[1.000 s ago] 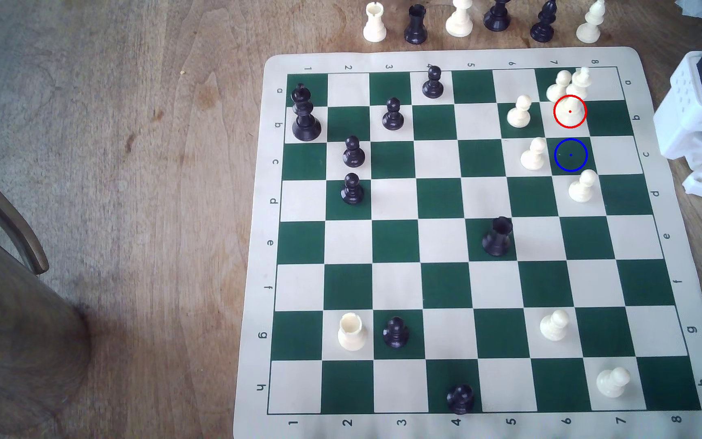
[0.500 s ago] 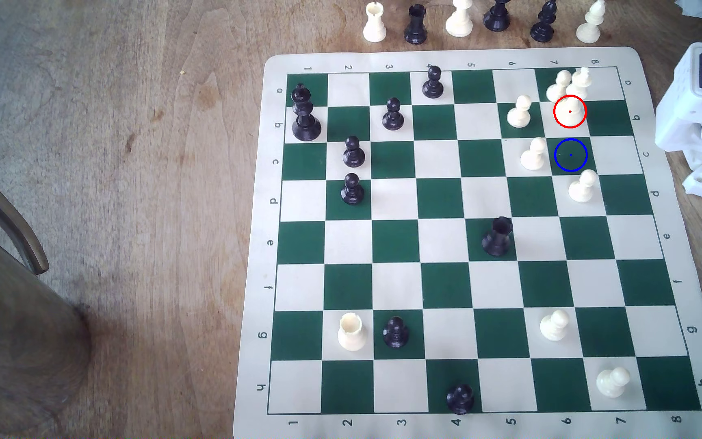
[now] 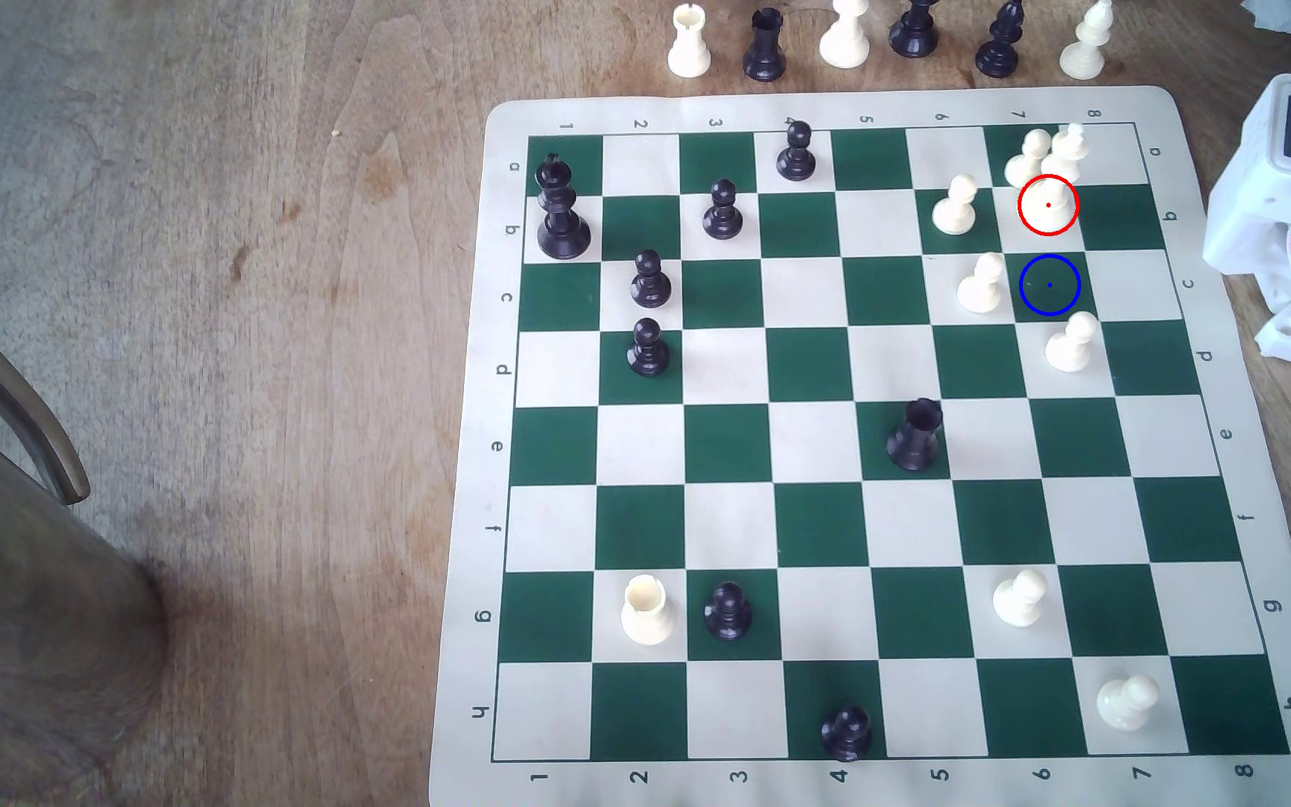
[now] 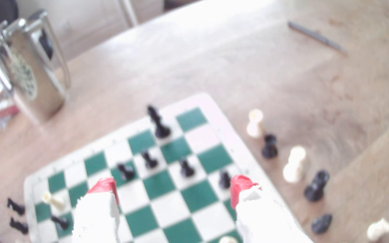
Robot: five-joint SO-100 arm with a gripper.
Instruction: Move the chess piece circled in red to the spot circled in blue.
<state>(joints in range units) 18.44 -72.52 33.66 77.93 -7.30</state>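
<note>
The chess piece circled in red (image 3: 1048, 203) is a tall cream-white piece standing on a cream square near the mat's far right corner in the exterior view. The spot circled in blue (image 3: 1049, 285) is the bare dark green square just in front of it. My arm (image 3: 1283, 194) sits folded off the mat at the exterior view's right edge, well apart from the piece. In the wrist view my gripper (image 4: 172, 187) is held high beyond the board's edge, its red-tipped white fingers (image 4: 104, 185) spread wide with nothing between them.
White pawns crowd the blue spot: one at its left (image 3: 981, 283), one in front (image 3: 1071, 341), another by the red-circled piece (image 3: 1027, 155). A row of captured pieces (image 3: 844, 35) lines the table beyond the mat. A metal jug (image 4: 29, 67) stands past the board.
The arm's upper part has shifted slightly at the exterior view's right edge. No chess piece has moved.
</note>
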